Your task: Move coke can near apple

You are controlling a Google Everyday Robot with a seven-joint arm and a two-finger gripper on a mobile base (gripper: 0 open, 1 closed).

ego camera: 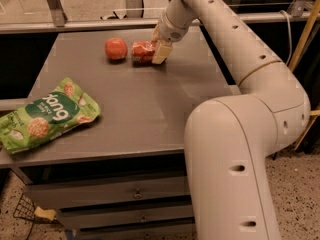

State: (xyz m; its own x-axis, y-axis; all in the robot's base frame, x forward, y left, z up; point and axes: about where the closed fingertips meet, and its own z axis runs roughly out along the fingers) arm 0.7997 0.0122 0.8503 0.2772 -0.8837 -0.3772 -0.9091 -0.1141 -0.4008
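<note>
The coke can lies on its side on the grey table, near the far edge. The apple, round and reddish-orange, sits just left of the can with a small gap between them. My gripper is at the can's right end, with its cream fingers around that end. The can's right part is hidden behind the fingers.
A green snack bag lies at the table's front left corner. My arm's large white body fills the right foreground. A metal rail runs behind the table. Drawers sit under the tabletop.
</note>
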